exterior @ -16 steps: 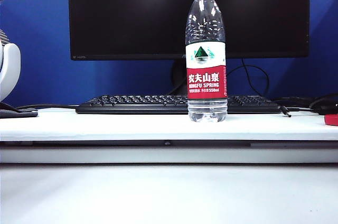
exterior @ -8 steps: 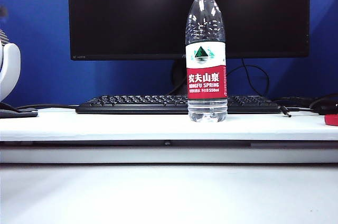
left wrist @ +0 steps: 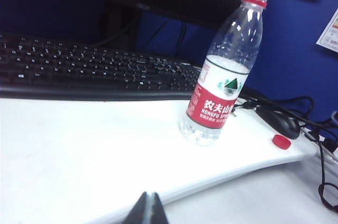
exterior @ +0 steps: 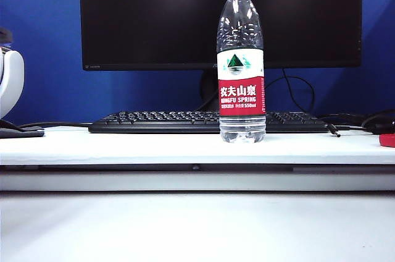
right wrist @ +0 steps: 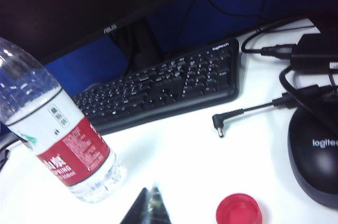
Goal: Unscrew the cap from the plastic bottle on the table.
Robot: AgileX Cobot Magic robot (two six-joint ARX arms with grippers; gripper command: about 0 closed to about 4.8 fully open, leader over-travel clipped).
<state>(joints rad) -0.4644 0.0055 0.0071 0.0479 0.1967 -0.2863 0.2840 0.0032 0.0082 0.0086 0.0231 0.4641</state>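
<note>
Bottle: your plastic bottle [exterior: 241, 64] stood upright, uncapped, mid-table [exterior: 123, 144], before the keyboard [exterior: 160, 122].
Cap: the cap [right wrist: 238, 209] lay right, near the mouse [right wrist: 315, 155].
Grippers: your left gripper [left wrist: 147, 209] and right gripper [right wrist: 148, 208] were clenched empty, nearside.

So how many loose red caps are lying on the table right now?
1. The cap lies on the table, apart from the plastic bottle, near the black mouse. The bottle's neck is open, with only its red ring. Others may be out of view.
</note>
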